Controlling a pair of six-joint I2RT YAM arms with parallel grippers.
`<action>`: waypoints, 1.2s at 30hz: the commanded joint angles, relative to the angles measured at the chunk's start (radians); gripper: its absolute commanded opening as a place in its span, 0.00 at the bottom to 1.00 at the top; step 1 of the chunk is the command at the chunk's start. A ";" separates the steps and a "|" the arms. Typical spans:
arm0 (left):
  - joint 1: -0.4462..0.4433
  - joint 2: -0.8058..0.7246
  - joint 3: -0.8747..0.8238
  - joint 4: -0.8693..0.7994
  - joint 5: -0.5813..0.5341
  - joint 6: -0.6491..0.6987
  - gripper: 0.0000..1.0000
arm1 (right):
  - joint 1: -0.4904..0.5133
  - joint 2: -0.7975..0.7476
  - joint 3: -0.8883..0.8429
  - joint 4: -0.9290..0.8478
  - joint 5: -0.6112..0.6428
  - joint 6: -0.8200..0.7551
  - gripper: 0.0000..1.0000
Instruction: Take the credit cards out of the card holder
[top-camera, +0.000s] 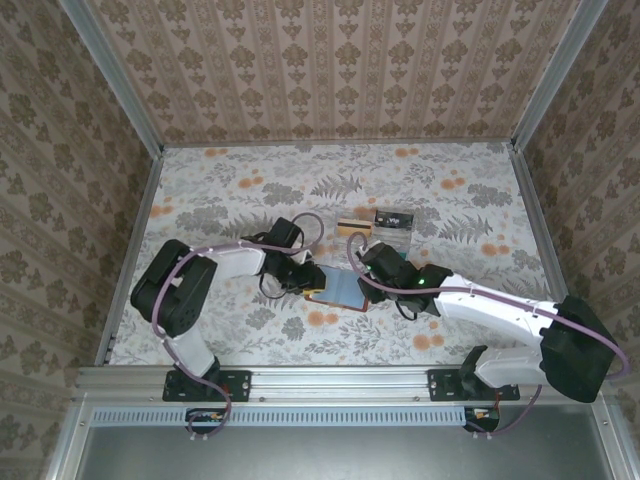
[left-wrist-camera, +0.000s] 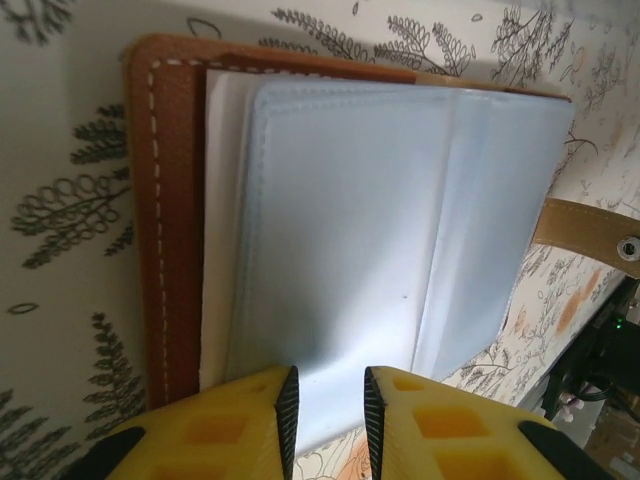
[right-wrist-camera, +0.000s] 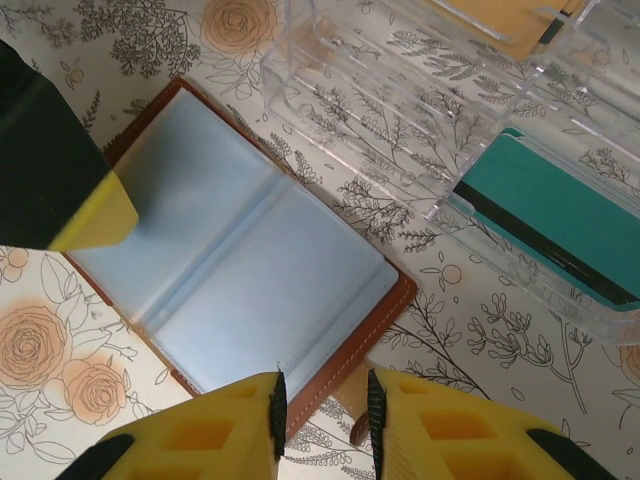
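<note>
Card holder (top-camera: 335, 289) lies open flat beside clear tray (right-wrist-camera: 400, 110). Right gripper (right-wrist-camera: 322, 410) narrow, above holder's brown rim, holding nothing. Left gripper (left-wrist-camera: 330, 410) narrow, astride blue lining edge; whether it grips, cannot tell. Pale card (left-wrist-camera: 222, 200) tucked inside. Step: extraction. Next move needs pinch on card itself, then straight slide out.

Arms bent inward, left gripper (left-wrist-camera: 326, 405) and right gripper (right-wrist-camera: 322, 405) narrowly parted

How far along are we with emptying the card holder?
Done: a teal card and a tan card lie in the clear tray. In hand: nothing in the right gripper; the left gripper is at an edge of the open card holder, its grip unclear. Remaining: a whitish card seems tucked behind its blue sleeves, not yet pulled.
</note>
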 joint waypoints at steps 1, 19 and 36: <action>-0.026 0.034 0.037 -0.032 0.026 0.035 0.28 | 0.008 -0.025 -0.009 0.006 0.033 0.017 0.31; -0.048 0.012 0.091 -0.094 -0.065 0.061 0.33 | 0.008 -0.010 -0.016 0.005 0.036 0.030 0.33; 0.025 -0.017 0.004 -0.068 -0.088 0.031 0.32 | 0.033 0.177 -0.035 0.126 -0.071 0.118 0.27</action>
